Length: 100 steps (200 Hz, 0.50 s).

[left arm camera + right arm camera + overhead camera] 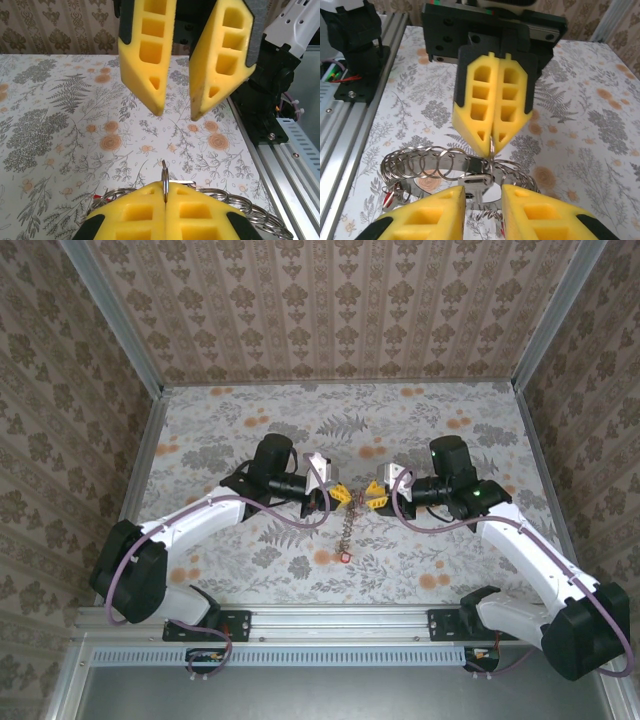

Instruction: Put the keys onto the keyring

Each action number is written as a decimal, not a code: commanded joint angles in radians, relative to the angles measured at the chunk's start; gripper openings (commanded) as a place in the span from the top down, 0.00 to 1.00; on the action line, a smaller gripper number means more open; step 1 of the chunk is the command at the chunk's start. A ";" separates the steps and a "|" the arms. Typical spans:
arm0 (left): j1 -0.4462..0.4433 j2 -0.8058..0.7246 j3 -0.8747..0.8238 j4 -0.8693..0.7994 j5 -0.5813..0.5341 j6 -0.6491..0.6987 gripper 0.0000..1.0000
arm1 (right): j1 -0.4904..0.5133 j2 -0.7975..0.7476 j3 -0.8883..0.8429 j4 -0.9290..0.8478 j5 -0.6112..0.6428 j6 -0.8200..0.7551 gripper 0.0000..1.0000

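On the left, the left arm [190, 525] reaches from its base over the flowered table [250, 420] toward the middle. The left gripper [333, 496] has its yellow fingers [135, 212] clenched tight together, pinching the thin wire of the keyring [420, 162] at the top of its loop. From the left wrist, the wire stands up out of the seam between the two pads. The keyring hangs from that pinch over the middle of the table's near half. The top view shows it as a short grey string dropping toward the rail [330, 625], with a red tag [345, 556] at its lower end; whether that end touches the table I cannot tell. From the right wrist, the ring is fringed with many small wire loops, and a flat grey key [476, 181] sits just below the pinch, in the gap at the right fingertips. The right gripper [374, 496] faces the left one tip to tip, just beside it, its fingers parted and nothing clamped between them. Whether its pads touch the key I cannot tell. The right arm [530, 550] runs back to its base at the right
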 commanded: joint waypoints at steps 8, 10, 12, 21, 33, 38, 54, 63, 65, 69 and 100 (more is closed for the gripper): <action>0.007 -0.037 0.029 0.006 0.053 0.023 1.00 | 0.032 0.024 0.040 -0.023 -0.046 -0.016 0.75; 0.008 -0.037 0.030 0.006 0.053 0.024 1.00 | 0.035 0.025 0.041 -0.022 -0.046 -0.017 0.75; 0.007 -0.038 0.028 0.006 0.053 0.024 1.00 | 0.036 0.027 0.043 -0.022 -0.046 -0.017 0.75; 0.008 -0.042 0.027 0.007 0.052 0.022 1.00 | 0.042 0.034 0.047 -0.023 -0.041 -0.018 0.76; 0.007 -0.044 0.022 0.010 0.051 0.023 1.00 | 0.046 0.044 0.054 -0.026 -0.039 -0.018 0.79; 0.008 -0.044 0.023 0.010 0.051 0.021 1.00 | 0.046 0.048 0.057 -0.026 -0.040 -0.019 0.79; 0.008 -0.045 0.023 0.012 0.053 0.020 1.00 | 0.051 0.058 0.062 -0.022 -0.041 -0.021 0.79; 0.008 -0.045 0.023 0.013 0.053 0.019 1.00 | 0.055 0.064 0.064 -0.017 -0.043 -0.019 0.79; 0.007 -0.045 0.022 0.014 0.053 0.018 1.00 | 0.056 0.065 0.065 -0.016 -0.044 -0.018 0.79; 0.007 -0.045 0.022 0.015 0.051 0.017 1.00 | 0.059 0.066 0.066 -0.017 -0.049 -0.017 0.79; 0.009 -0.050 0.019 0.037 0.050 0.008 1.00 | 0.064 0.096 0.059 0.024 -0.033 0.011 0.80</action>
